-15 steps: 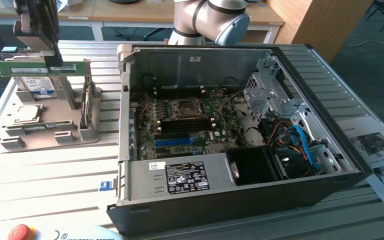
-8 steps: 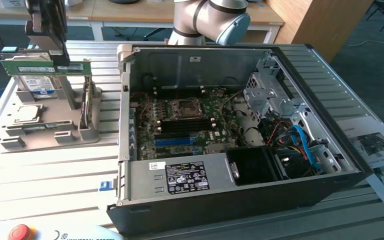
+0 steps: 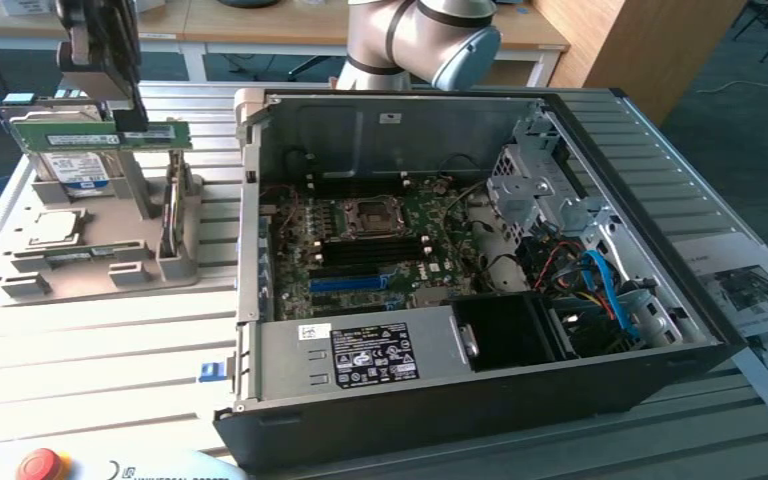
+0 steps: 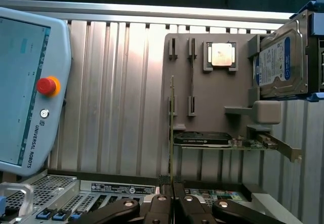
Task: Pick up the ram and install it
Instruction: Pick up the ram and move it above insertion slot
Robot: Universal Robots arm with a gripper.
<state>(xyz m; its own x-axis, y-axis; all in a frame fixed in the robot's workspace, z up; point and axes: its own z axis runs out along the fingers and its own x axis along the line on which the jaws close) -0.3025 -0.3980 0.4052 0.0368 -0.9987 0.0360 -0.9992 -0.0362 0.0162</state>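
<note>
Fingers (image 4: 161, 209) pinched shut on ram (image 3: 88, 135), held edge-on above grey holder (image 3: 91, 270) on table (image 3: 91, 345), well apart from computer case (image 3: 491, 385). Risk: narrow grip, stick tilting or slipping loose.

Green ram (image 3: 64, 134), grey tray (image 3: 91, 285), blue-lbl drive (image 3: 75, 168), red e-stop (image 3: 40, 465).

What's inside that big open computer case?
A green motherboard with a blue slot, coloured cables and a labelled power supply. Whatever lies under the power supply is covered.
</note>
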